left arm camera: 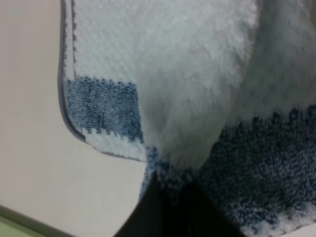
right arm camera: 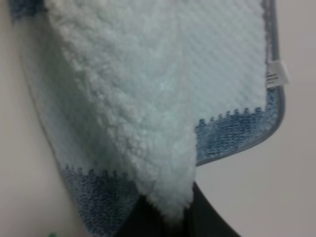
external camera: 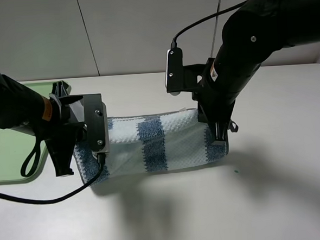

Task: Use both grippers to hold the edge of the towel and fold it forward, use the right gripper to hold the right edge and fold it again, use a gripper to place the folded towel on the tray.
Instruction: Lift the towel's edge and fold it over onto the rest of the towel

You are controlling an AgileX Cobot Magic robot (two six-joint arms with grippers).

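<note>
One towel [external camera: 150, 145], one tray [external camera: 7, 148], one desk [external camera: 279, 200], and two arms: a left end effector [external camera: 86, 136] and a right end effector [external camera: 218, 135].

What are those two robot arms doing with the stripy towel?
They're folding it. The left gripper pinches one end of the blue and white towel and the right gripper pinches the other end. Together they hold that edge up off the table, so the towel curls over itself, partway through the first fold. The green tray sits off to the left, and the towel isn't on it yet.
</note>
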